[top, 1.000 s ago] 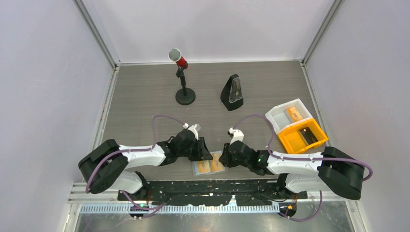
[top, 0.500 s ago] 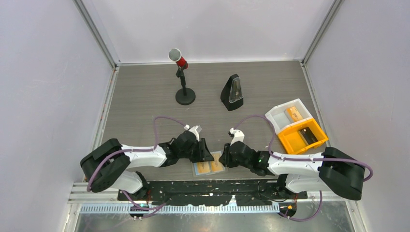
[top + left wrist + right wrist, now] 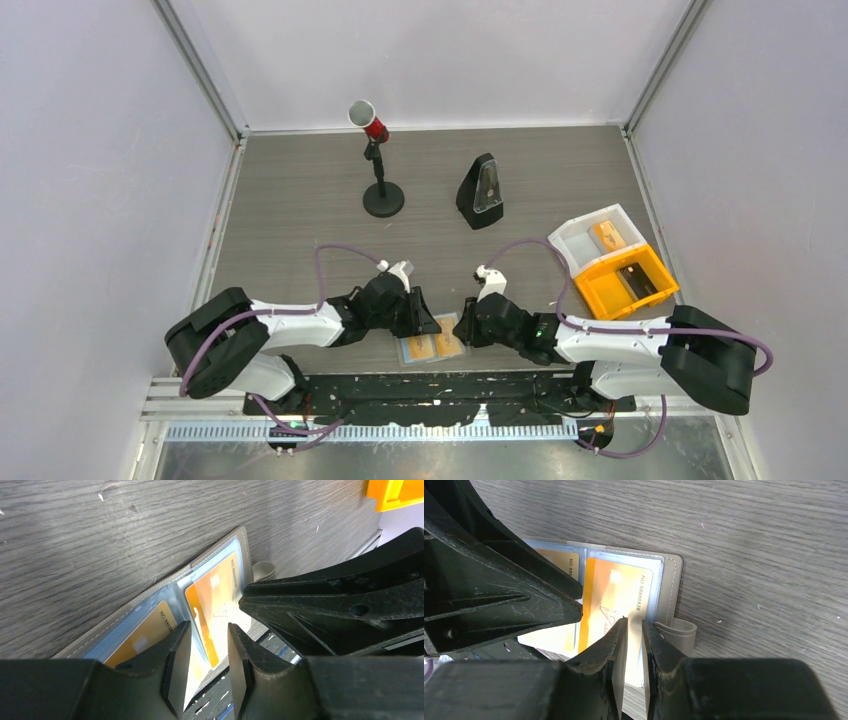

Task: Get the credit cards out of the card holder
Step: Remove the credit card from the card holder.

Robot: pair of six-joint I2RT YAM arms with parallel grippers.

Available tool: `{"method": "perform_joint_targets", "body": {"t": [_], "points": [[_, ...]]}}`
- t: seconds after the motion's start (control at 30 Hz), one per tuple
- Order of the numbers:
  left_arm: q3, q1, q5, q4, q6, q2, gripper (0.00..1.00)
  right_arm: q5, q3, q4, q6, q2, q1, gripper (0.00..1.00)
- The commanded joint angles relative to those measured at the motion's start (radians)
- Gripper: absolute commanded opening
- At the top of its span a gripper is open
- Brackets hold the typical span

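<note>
The card holder (image 3: 433, 346) is lying open at the near edge of the table (image 3: 300, 200) with two orange cards (image 3: 614, 600) tucked inside, the left gripper (image 3: 208, 627) sitting slightly parted over its fold and the right gripper (image 3: 634, 622) holding still, slightly parted, over one card, though I cannot tell whether it is gripping it.

A mic stand (image 3: 379, 170) rises well beyond the left gripper (image 3: 428, 322); a metronome (image 3: 481, 192) stands beyond the right gripper (image 3: 462, 332); a tray (image 3: 600, 296) (orange and white) sits well off to its right.
</note>
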Motion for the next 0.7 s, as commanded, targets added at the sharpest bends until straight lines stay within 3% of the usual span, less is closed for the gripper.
{"method": "perform_joint_targets", "body": {"t": [0.0, 0.67], "points": [[-0.013, -0.004, -0.012, 0.004, -0.014, 0.012, 0.35, 0.016, -0.013, -0.009, 0.006, -0.013, -0.005, 0.24], [-0.038, -0.005, 0.013, 0.119, -0.036, 0.049, 0.25, -0.006, -0.019, 0.013, 0.017, -0.016, -0.004, 0.24]]}}
